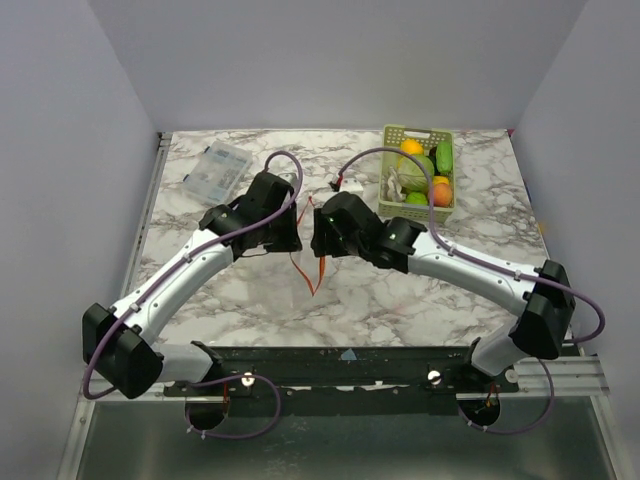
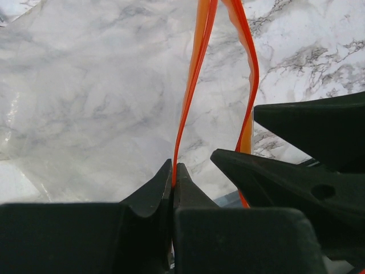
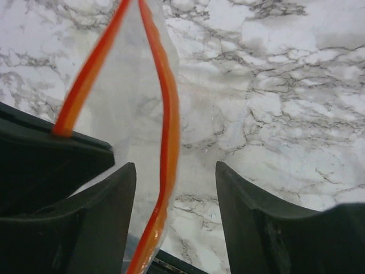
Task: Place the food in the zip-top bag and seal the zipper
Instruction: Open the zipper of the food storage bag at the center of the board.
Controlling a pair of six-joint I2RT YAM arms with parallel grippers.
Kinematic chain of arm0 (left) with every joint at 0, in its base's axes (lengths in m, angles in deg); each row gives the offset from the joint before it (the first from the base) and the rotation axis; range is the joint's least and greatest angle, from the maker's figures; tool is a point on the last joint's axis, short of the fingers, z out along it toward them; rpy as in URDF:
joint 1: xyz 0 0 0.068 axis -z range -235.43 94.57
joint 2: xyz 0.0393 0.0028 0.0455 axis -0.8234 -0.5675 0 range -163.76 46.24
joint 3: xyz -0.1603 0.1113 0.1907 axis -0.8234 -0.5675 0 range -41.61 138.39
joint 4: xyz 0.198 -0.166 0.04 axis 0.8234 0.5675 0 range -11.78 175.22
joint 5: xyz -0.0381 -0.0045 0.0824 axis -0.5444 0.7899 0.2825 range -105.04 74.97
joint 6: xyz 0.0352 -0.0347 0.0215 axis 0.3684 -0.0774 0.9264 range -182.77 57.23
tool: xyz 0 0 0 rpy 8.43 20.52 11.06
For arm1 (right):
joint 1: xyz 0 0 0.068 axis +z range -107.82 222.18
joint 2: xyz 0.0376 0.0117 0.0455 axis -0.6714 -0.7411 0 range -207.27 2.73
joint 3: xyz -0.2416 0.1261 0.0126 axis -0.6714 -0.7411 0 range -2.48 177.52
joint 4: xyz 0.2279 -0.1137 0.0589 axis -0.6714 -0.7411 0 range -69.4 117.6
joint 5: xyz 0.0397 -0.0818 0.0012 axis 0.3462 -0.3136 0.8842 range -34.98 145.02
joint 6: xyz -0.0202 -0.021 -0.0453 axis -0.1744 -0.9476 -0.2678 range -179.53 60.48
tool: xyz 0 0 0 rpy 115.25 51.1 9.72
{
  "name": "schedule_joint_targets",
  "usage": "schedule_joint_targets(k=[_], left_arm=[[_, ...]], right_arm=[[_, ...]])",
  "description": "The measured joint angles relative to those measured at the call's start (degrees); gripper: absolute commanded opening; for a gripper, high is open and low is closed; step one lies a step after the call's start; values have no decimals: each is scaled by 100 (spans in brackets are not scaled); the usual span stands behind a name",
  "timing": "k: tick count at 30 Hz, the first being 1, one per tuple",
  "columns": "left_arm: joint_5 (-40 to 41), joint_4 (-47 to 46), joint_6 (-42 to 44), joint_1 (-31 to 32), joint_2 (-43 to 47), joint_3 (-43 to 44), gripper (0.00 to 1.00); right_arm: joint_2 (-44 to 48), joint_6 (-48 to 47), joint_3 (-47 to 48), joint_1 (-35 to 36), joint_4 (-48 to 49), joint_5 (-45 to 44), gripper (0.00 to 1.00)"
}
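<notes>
Two pincers meet nose to nose over mid-bench, bag mouth between them. Left pincer (image 2: 173, 176): clamped on one lip of the zipper (image 2: 193, 85), strip nipped right at the tips. Right pincer (image 3: 174, 220): apart, straddling the other lip, which runs through the gap nearer the finger on the left arm's side; contact not clear. Outward from both, the two orange lips run straight ahead, bowed apart, drawing together toward the far end. So the mouth is a narrow open slit, long axis in line with the pincers' reach. Zip-top bag (image 2: 85, 125) film hangs off the held lip above the bench (image 3: 296, 85). Food (image 1: 438, 188) sits in the basket (image 1: 449, 134), far right, well apart from the bag, right arm nearer. Judgement: right pincer need only close where it is to hold the mouth open
</notes>
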Motion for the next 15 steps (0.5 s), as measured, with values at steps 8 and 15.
schedule_joint_targets(k=[8,15], left_arm=[[214,243,-52,61,-260,133,0],[238,216,-59,61,-273,131,0]], right_arm=[[-643,35,1032,551,-863,-1335,66],[-984,111,870,562,-922,-1617,60]])
